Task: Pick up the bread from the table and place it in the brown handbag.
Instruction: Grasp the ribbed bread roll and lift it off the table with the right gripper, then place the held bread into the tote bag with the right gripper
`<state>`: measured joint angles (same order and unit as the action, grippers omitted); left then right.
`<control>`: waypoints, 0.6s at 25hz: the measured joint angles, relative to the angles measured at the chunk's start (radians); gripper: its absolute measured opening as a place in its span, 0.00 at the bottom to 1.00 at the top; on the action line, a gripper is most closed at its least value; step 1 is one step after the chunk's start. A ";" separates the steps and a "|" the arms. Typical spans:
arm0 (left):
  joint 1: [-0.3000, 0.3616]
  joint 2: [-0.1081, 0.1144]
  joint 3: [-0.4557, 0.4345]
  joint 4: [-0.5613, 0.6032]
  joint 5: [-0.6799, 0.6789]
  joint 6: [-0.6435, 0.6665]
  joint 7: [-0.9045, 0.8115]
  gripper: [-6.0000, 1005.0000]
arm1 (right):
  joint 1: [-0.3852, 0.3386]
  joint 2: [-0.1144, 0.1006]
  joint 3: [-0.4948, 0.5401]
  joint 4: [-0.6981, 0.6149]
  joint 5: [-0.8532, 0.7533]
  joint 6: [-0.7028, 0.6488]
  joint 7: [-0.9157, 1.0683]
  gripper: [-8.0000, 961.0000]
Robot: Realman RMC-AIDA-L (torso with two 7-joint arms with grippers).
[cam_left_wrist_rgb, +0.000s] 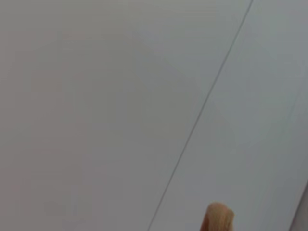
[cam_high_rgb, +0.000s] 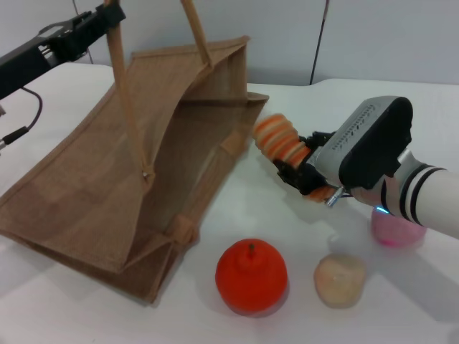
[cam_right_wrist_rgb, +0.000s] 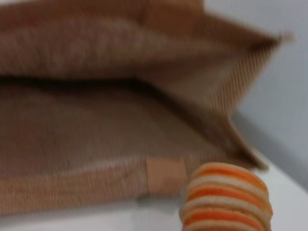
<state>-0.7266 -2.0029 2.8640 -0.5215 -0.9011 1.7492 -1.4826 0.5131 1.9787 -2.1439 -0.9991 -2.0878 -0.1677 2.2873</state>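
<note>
White bench point(cam_high_rgb: 237, 208) before a pale panelled wall. My right arm enters from the right, forearm white with black bands, wrist housing grey and black, reaching leftward and slightly down. My right hand point(cam_high_rgb: 295, 162) is closing on the bread point(cam_high_rgb: 278, 140), which is just beside the open mouth of the bag point(cam_high_rgb: 107, 201), one end pointing toward the opening. The bread is an elongated, ridged loaf in alternating orange and cream stripes; in the right wrist view its rounded end point(cam_right_wrist_rgb: 226, 198) sits in front of the bag's rim.

The bag is a large rectangular tote of coarse woven jute, tan-brown, lying on its side with its mouth facing the bread; its edges carry smoother, lighter trim point(cam_right_wrist_rgb: 166, 174). One light-brown strap point(cam_high_rgb: 123, 79) rises steeply to my left hand point(cam_high_rgb: 100, 18), raised at the far left above the bench, arm black. That hand is at the strap; its fingers are closed on it. The left wrist view shows only wall and a strap tip point(cam_left_wrist_rgb: 217, 217).

On the near bench: a glossy orange-red round fruit point(cam_high_rgb: 251, 276), a matte beige bun point(cam_high_rgb: 339, 279) beside it, and a pink object point(cam_high_rgb: 394, 228) partly hidden under my right forearm.
</note>
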 joint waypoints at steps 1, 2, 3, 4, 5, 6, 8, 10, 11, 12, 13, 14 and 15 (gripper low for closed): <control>-0.005 0.000 0.000 0.000 0.003 0.001 -0.001 0.13 | -0.019 0.004 0.007 -0.036 0.000 0.000 -0.043 0.59; -0.008 0.001 0.000 0.000 0.006 0.002 -0.002 0.13 | -0.036 0.008 0.012 -0.068 0.000 0.001 -0.084 0.58; -0.013 0.001 0.000 0.000 0.007 0.007 -0.002 0.13 | -0.048 0.013 0.014 -0.093 0.000 0.001 -0.119 0.57; -0.017 0.001 0.000 0.000 0.008 0.014 -0.003 0.13 | -0.059 0.019 0.013 -0.120 0.000 0.001 -0.159 0.57; -0.022 0.002 0.000 0.000 0.008 0.026 -0.003 0.13 | -0.064 0.022 0.012 -0.136 0.000 -0.001 -0.187 0.56; -0.029 0.005 0.000 0.000 0.008 0.041 -0.004 0.13 | -0.068 0.026 0.008 -0.153 0.000 -0.004 -0.218 0.56; -0.042 0.010 0.000 0.000 0.008 0.071 -0.009 0.13 | -0.067 0.032 -0.009 -0.174 0.000 -0.009 -0.253 0.56; -0.054 0.014 0.000 0.000 0.008 0.094 -0.017 0.13 | -0.059 0.034 -0.040 -0.188 0.000 -0.010 -0.275 0.56; -0.062 0.016 0.000 0.000 0.008 0.105 -0.023 0.13 | -0.050 0.035 -0.058 -0.192 0.000 -0.010 -0.283 0.56; -0.070 0.019 0.000 0.000 0.008 0.115 -0.030 0.13 | -0.039 0.036 -0.079 -0.195 0.000 -0.010 -0.290 0.56; -0.075 0.021 0.000 0.000 0.008 0.123 -0.036 0.13 | -0.027 0.036 -0.098 -0.196 0.000 -0.009 -0.296 0.56; -0.082 0.022 0.000 0.000 0.008 0.131 -0.042 0.13 | -0.011 0.038 -0.120 -0.195 0.000 -0.007 -0.300 0.56; -0.088 0.023 0.000 -0.001 0.008 0.139 -0.048 0.13 | 0.005 0.038 -0.142 -0.192 0.000 -0.003 -0.305 0.55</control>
<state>-0.8144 -1.9798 2.8639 -0.5222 -0.8927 1.8878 -1.5307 0.5182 2.0165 -2.2860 -1.1909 -2.0877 -0.1710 1.9827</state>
